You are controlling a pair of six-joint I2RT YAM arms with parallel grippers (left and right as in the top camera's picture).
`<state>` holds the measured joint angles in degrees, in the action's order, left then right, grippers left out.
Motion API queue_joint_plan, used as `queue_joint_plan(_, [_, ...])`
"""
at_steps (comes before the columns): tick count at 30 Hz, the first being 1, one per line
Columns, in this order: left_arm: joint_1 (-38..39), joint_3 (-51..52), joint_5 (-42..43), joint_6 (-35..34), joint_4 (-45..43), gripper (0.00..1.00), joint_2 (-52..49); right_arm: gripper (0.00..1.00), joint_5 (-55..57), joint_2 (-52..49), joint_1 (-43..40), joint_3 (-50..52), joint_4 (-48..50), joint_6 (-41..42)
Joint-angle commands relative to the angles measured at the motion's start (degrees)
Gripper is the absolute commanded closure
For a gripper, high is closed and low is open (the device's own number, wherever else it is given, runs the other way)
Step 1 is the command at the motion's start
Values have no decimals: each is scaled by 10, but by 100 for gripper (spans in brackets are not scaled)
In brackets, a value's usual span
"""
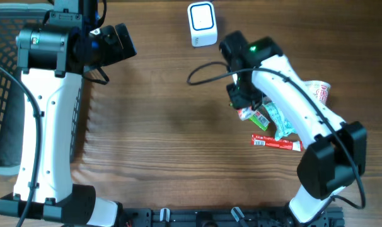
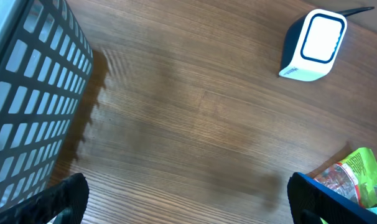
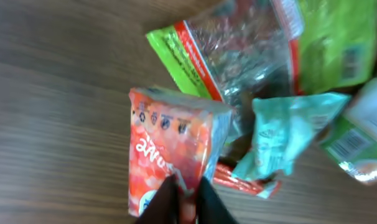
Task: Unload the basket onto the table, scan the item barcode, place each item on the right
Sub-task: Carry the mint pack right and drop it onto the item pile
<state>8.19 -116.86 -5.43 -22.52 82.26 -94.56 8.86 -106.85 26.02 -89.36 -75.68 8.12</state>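
right gripper (image 3: pixel 186 202) is pinching the bottom edge of the orange packet (image 3: pixel 170 143); packet's at the edge of the snack pile (image 3: pixel 282 74), well apart from the scanner (image 1: pixel 202 24); left gripper (image 2: pixel 185 196) is spread wide over the table (image 2: pixel 176 112), near the basket (image 2: pixel 27 93)

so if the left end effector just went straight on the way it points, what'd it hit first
Bare table, most likely: the left end effector is open and aims at wood between the basket and the scanner, with neither in its line. How far off is unclear.
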Motion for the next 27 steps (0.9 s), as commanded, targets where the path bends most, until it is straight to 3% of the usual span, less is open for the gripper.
queue_joint_plan(1, [-3,-2,3,11,0,0,1,44,3,-5,-2,59,43,10])
queue_joint_plan(2, [-3,-2,3,11,0,0,1,23,3,-5,-2,68,54,10])
queue_joint_plan(6, [-3,-2,3,11,0,0,1,2,3,-5,-2,80,79,10])
queue_joint_plan(20, [-3,-2,3,11,0,0,1,0,-51,23,-106,14,137,9])
queue_joint_plan(27, [-3,-2,3,11,0,0,1,0,-51,23,-110,14,246,9])
